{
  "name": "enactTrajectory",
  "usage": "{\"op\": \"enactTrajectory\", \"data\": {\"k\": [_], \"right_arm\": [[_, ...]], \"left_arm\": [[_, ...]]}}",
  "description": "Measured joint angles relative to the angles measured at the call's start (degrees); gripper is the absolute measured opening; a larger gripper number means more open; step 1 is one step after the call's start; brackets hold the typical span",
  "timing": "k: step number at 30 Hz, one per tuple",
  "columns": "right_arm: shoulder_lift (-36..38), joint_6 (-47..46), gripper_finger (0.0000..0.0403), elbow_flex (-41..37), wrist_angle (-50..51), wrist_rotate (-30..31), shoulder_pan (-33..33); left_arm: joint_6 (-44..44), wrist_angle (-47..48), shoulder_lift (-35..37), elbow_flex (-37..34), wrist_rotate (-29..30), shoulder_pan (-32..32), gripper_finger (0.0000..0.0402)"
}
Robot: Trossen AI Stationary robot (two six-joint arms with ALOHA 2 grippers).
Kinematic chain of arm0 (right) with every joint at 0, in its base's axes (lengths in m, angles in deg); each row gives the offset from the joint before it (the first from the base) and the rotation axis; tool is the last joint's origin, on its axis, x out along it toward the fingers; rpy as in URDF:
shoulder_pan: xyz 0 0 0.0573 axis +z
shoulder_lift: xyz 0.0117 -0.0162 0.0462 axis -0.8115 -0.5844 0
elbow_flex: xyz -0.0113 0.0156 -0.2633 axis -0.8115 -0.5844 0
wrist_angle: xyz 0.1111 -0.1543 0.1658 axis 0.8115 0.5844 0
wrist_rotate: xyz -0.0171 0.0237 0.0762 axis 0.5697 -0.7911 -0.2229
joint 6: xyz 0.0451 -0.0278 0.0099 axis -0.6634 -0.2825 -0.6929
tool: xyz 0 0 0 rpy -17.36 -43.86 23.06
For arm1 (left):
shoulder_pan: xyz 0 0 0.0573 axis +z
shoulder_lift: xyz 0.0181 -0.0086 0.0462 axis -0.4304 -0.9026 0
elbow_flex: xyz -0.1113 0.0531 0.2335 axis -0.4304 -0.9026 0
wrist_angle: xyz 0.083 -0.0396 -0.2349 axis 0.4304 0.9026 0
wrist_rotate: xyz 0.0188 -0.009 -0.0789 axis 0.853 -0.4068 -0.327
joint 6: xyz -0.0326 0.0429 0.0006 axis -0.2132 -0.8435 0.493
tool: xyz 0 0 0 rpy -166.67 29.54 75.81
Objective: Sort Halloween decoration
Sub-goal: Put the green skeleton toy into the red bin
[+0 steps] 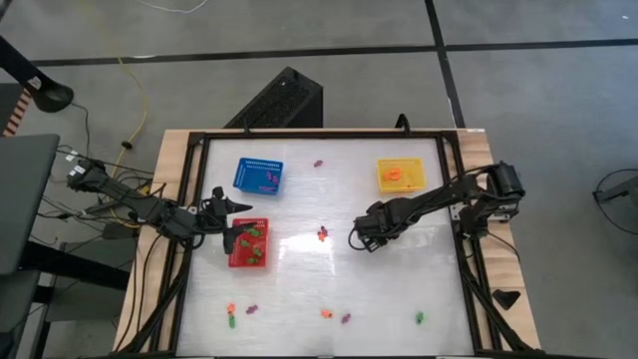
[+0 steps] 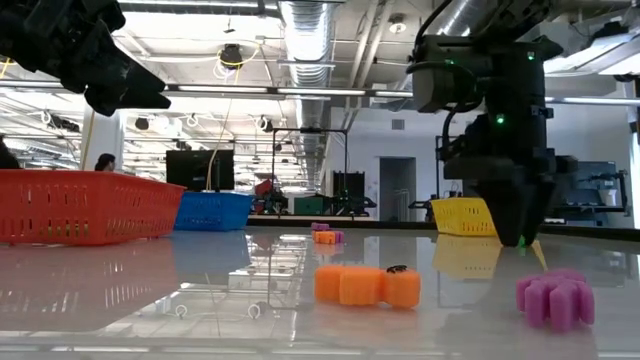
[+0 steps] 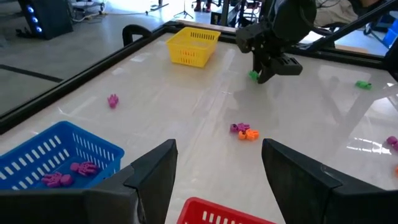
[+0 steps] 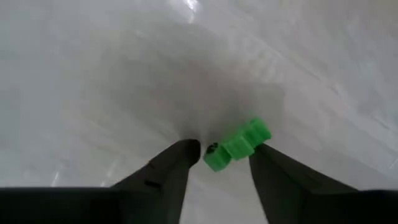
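Green trinket (image 4: 237,146) between right tool's (image 4: 219,163) spread fingers; purple trinkets (image 3: 67,173) in blue basket (image 3: 37,149).

**An open industrial lab hall**

We see a big workshop-like lab: exposed silver ducts (image 2: 305,30) and strip lights (image 2: 290,92) overhead, a bare grey concrete floor (image 1: 299,30), monitors (image 2: 200,168) on benches, and a framed test table (image 1: 329,289).

Red basket (image 3: 227,213): cut off by the left wrist view's lower edge, only its rim showing. Blue basket (image 3: 56,158): cropped at that view's left edge. Basket contents in the high view: too small to tell shapes (colours only). Left gripper (image 2: 110,75) in the low view: partly out of frame.
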Motion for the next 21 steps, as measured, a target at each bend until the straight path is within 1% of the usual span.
{"op": "enactTrajectory", "data": {"k": [2, 6, 9, 10, 14, 15, 19, 20, 21], "right_arm": [[0.0, 0.8, 0.0160, 0.0, 0.0, 0.0, -0.3], [0.7, 3.2, 0.0075, 0.0, 0.1, 0.1, -1.1], [2.0, 4.8, 0.0022, 0.9, 0.8, 1.5, -1.4], [2.2, 5.6, 0.0017, 1.7, 0.4, 2.6, -1.3], [3.8, 11.0, 0.0022, 6.1, -4.7, 5.3, -0.6], [3.7, 12.8, 0.0024, 7.2, -7.4, 5.5, -0.3], [1.2, 22.4, 0.0019, 10.6, -23.6, 5.8, 1.1], [0.4, 24.2, 0.0019, 11.7, -26.3, 5.5, 1.5], [-0.3, 25.1, 0.0019, 13.2, -26.9, 5.3, 1.7]], "left_arm": [[0.0, 0.1, 0.0, 0.0, 0.0, 0.0, 0.0226], [0.2, 0.2, 0.0, 0.0, 0.0, 0.0, 0.0226], [0.3, 0.2, 0.0, 0.0, 0.0, 0.0, 0.0226], [0.3, 0.2, 0.0, 0.0, 0.0, 0.0, 0.0226], [0.3, 0.3, 0.0, 0.0, 0.3, 0.0, 0.0226], [0.2, 0.3, 0.0, 0.0, 0.5, 0.0, 0.0226], [0.2, 0.3, 0.0, 0.0, 0.7, 0.0, 0.0226], [0.3, 0.3, 0.0, 0.0, 0.7, 0.0, 0.0226], [0.5, 0.3, 0.0, 0.0, 0.7, 0.0, 0.0226]]}}
